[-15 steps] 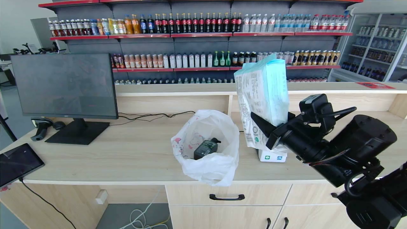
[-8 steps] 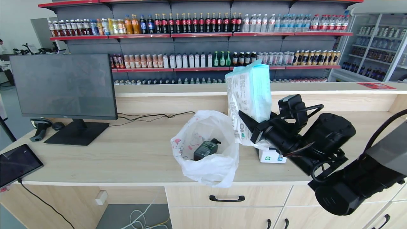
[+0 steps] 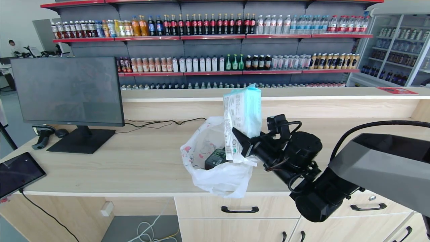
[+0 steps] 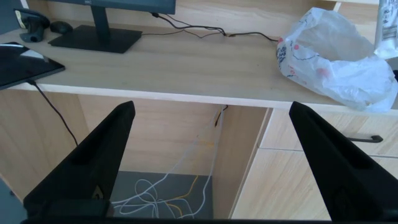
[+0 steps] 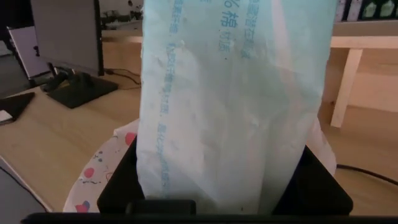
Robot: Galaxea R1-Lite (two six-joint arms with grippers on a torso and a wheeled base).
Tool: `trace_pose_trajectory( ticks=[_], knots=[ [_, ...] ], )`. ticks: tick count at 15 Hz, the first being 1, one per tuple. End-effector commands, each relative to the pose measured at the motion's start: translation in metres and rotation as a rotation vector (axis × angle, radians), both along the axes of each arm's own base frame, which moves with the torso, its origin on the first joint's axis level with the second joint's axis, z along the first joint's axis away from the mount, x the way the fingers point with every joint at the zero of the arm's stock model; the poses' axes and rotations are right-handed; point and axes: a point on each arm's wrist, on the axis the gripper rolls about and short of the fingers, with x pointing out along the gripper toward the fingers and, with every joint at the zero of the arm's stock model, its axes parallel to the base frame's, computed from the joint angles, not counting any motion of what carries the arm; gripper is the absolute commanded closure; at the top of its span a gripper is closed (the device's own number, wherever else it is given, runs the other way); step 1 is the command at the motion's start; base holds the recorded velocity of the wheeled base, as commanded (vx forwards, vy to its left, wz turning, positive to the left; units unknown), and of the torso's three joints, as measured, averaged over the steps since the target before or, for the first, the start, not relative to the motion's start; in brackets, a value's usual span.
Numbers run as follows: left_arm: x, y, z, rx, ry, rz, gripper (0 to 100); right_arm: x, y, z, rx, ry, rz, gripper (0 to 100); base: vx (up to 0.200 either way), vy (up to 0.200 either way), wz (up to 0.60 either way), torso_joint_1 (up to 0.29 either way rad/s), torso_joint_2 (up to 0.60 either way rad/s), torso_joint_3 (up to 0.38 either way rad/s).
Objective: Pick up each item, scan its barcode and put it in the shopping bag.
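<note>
The pack (image 3: 242, 121) stands upright in the right gripper (image 3: 243, 146), which is clamped on its lower part from both sides; its lower end sits at the open mouth of the bag (image 3: 218, 174), though whether the two touch cannot be told; a dark bottle (image 3: 216, 157) lies inside the bag; the bag stands near the front edge of the counter (image 3: 134, 161); the left gripper (image 4: 211, 107) is out in front of the counter, fingers spread wide and empty, well apart from the bag; a monitor (image 3: 69, 90), a hand scanner (image 3: 42, 136) and a tablet (image 3: 18, 173) occupy the counter's left end.
</note>
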Motion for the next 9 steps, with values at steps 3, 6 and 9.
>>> trace_pose_trajectory(
  ticks=[3, 6, 9],
  knots=[
    [0.0, 0.0, 0.0, 0.0, 0.001, 0.0, 0, 0.01, 0.025, -0.004, 0.164, 0.04, -0.064, 100, 0.0, 0.0, 0.0, 0.0, 0.0, 0.0],
    [0.0, 0.0, 0.0, 0.0, -0.001, -0.001, 0, 0.009, 0.032, -0.01, 0.192, 0.066, -0.062, 100, 0.0, 0.0, 0.0, 0.0, 0.0, 0.0],
    [0.0, 0.0, 0.0, 0.0, -0.001, 0.0, 0, 0.01, 0.038, -0.021, 0.212, 0.1, -0.048, 100, 0.0, 0.0, 0.0, 0.0, 0.0, 0.0]
  ],
)
